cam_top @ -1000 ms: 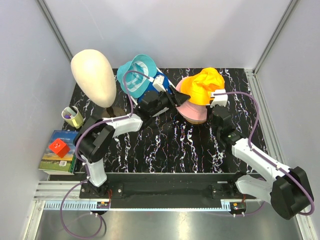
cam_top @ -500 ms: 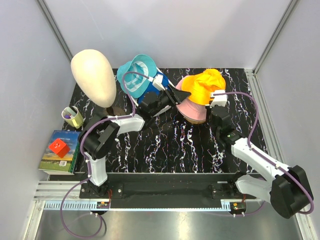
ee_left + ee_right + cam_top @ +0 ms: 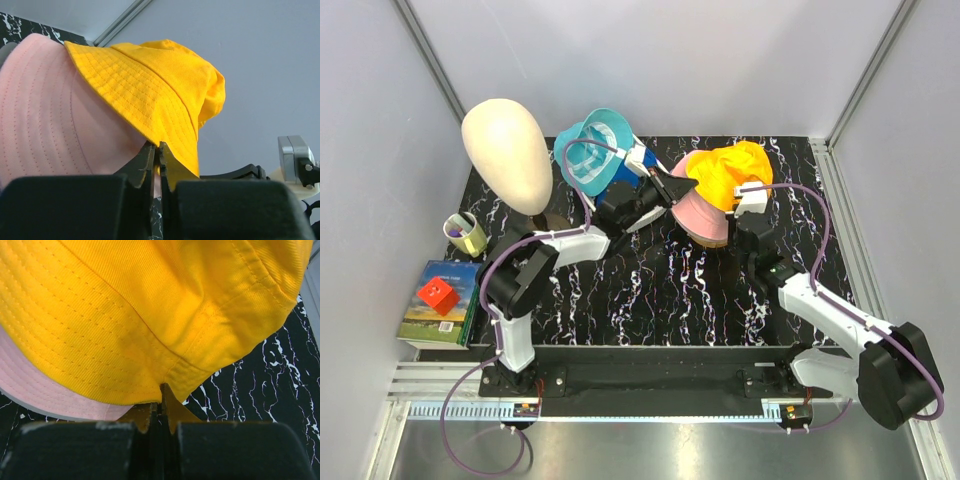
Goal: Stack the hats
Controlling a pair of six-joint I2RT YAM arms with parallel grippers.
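Observation:
An orange-yellow bucket hat [image 3: 725, 172] lies on top of a pink hat [image 3: 698, 212] at the back middle of the table. My left gripper [image 3: 682, 187] is shut on the yellow hat's brim [image 3: 170, 135] from the left. On the near right side, my right gripper [image 3: 742, 206] is shut on the same brim [image 3: 165, 377]. The pink hat [image 3: 45, 120] shows under the yellow one in both wrist views. A teal hat [image 3: 592, 148] rests on a royal-blue hat [image 3: 638, 160] behind the left arm.
A cream mannequin head [image 3: 508, 152] stands at the back left. A small cup [image 3: 466, 233] sits near the table's left edge, and a book with a red cube [image 3: 438, 295] lies on the table's front left corner. Grey walls close in the back and sides.
My left gripper has shut on the yellow hat's brim. The right gripper stayed shut on the brim and shifted slightly left with the hat.

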